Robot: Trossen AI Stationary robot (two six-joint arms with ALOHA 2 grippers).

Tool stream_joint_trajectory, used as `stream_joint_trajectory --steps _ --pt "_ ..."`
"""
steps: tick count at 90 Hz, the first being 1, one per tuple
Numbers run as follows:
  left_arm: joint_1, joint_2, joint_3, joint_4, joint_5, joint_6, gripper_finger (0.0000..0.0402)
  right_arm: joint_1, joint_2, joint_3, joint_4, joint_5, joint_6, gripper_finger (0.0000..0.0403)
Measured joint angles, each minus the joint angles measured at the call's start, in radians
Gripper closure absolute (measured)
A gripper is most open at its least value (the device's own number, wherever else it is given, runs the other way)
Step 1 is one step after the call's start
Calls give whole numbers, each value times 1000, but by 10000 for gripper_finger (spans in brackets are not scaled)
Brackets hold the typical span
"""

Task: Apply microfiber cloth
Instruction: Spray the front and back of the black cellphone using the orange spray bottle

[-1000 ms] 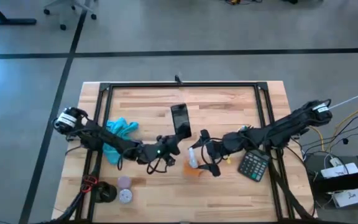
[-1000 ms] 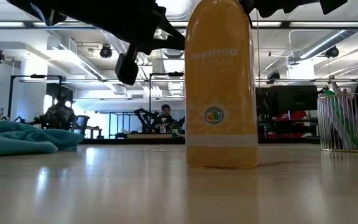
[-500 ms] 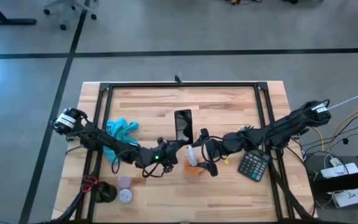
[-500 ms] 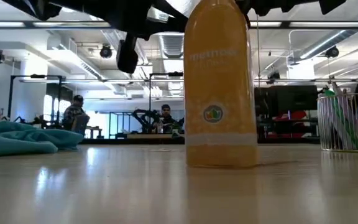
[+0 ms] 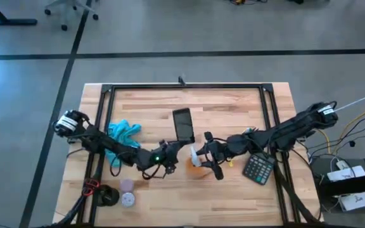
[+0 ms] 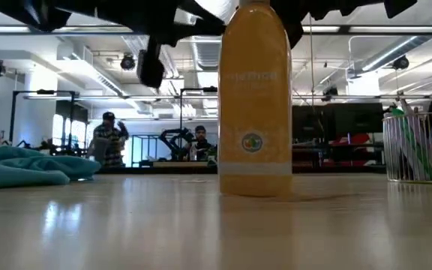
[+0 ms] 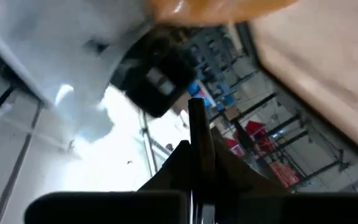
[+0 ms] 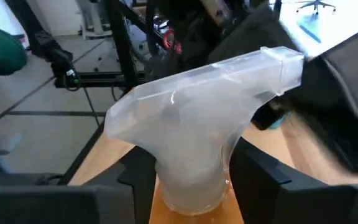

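Your right tool holds the orange plastic spray bottle by its neck. I cannot tell how your left tool stands. Next, I think, you reach for the wrinkly turquoise-blue microfiber cloth, untouched on the wooden tabletop.

Even, cool overhead light fills the room; ceiling strip lights at one o'clock in the low view glare on the pale wooden tabletop, whose near edge is soft. Shadows are faint. The left wrist view is badly smeared, washed out at nine o'clock. The translucent white spray trigger head shows slight blur.
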Motion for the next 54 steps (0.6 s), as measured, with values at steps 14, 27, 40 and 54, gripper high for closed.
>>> stream_joint_trajectory --steps 14,27,40,54 --pt "54 -16 0 62 33 25 392 0 -3 0 -2 2 -3 168" --pt "74 -19 -2 55 31 -81 392 3 -20 -1 -13 -2 -9 92" --pt "74 -23 -13 54 20 -189 392 8 -72 -1 -98 55 -22 67" --pt "74 -28 -47 55 -32 -338 392 47 -152 -2 -213 166 -41 80"
